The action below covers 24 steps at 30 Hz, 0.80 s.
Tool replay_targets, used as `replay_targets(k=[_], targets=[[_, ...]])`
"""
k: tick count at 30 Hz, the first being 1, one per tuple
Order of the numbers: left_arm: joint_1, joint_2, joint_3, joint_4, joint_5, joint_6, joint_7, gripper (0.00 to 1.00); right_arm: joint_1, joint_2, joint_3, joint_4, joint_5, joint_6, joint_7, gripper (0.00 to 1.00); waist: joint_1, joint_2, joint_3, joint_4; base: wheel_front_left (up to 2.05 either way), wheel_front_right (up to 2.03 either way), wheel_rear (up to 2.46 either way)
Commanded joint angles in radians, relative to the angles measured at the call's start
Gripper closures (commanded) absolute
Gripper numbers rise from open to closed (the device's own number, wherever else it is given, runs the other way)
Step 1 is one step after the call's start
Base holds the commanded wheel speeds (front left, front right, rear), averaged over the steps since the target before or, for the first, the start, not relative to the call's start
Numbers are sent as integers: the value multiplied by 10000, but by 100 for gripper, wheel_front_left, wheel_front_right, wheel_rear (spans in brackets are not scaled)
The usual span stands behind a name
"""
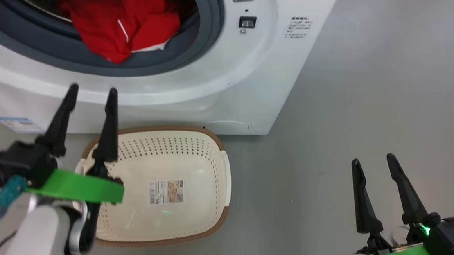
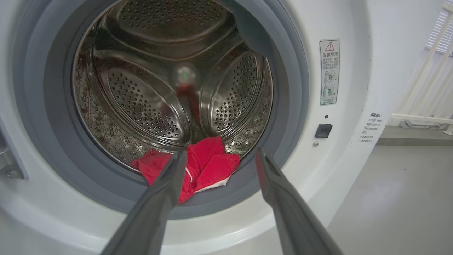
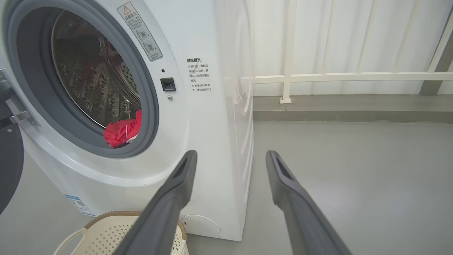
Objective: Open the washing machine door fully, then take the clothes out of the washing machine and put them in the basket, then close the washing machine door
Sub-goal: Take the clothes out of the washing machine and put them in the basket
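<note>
The clothes [image 1: 117,23] are a bunched heap of bright red fabric with a thin white stripe and a sliver of white cloth under the right edge. They lie at the lower front of the steel drum [image 2: 148,99], spilling onto the grey seal [image 1: 202,39] of the white washing machine [image 1: 231,82]. The door [image 3: 9,170] is swung open to the machine's left. The basket [image 1: 223,172], cream with small holes and a brown rim, stands on the grey floor [image 1: 357,93] just in front of the machine, with the paper label [image 1: 166,192] on its bottom in plain sight. The left gripper [image 1: 93,88] hangs above the basket's left part, its two dark fingers spread wide and holding nothing. In the left wrist view they point at the red heap but are apart from it. The right gripper [image 1: 373,157] is well off to the right over bare floor, its fingers likewise spread wide, gripping and touching nothing. Only a dark curved slice of the door shows at the left edge of the head and right wrist views. The left gripper's finger and green band cover the basket's left side. The top of the drum is cut off in the head view. The print on the machine's stickers is too small to read, and how far back the clothes reach cannot be told.
</note>
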Motion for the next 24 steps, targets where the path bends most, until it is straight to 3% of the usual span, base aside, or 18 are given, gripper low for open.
replay_targets(k=[1,8,24], targets=[[-540,279,347,-10,-20,-98,21,0,-333,-133,273,-259,-49,62,-61,0,0,-1,396,-129,0,0,0],[-1858,528,530,908,-240,-326,-9,0,-640,-133,323,-291,-21,62,-63,0,0,-1,949,-309,0,0,0],[-5423,1258,761,3946,-178,-271,-35,0,-1226,-133,446,-418,38,62,-64,0,0,-1,2260,-632,0,0,0]])
